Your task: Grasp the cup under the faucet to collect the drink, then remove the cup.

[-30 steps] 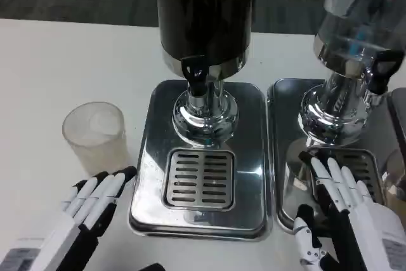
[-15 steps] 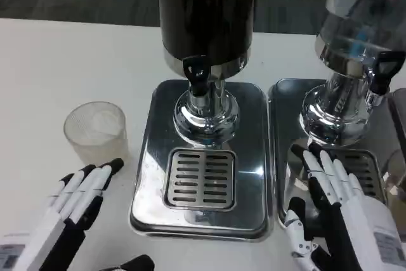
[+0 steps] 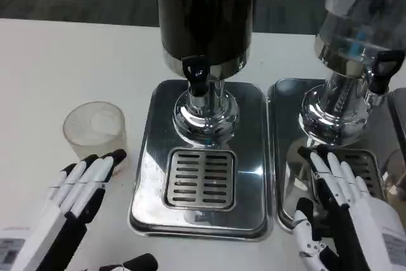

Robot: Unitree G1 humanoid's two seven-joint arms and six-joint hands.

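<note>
A frosted clear plastic cup (image 3: 95, 132) stands upright on the white table, left of the middle dispenser's steel tray (image 3: 147, 157). That dispenser holds a dark drink, and its black faucet lever (image 3: 195, 71) hangs above the slotted drip grate (image 3: 199, 179). Nothing stands on the grate. My left hand (image 3: 79, 191) hovers at the bottom left, fingers straight and apart, their tips just below the cup and empty. My right hand (image 3: 342, 211) is at the bottom right, fingers spread over the neighbouring tray, holding nothing.
A second dispenser (image 3: 355, 42) with a clear tank and its own black lever stands at the right on a separate steel tray (image 3: 282, 157). Bare white table stretches to the left and behind the cup.
My left hand rose a little and eased forward towards the cup. The right hand shifted slightly nearer and back. The cup stayed put.
</note>
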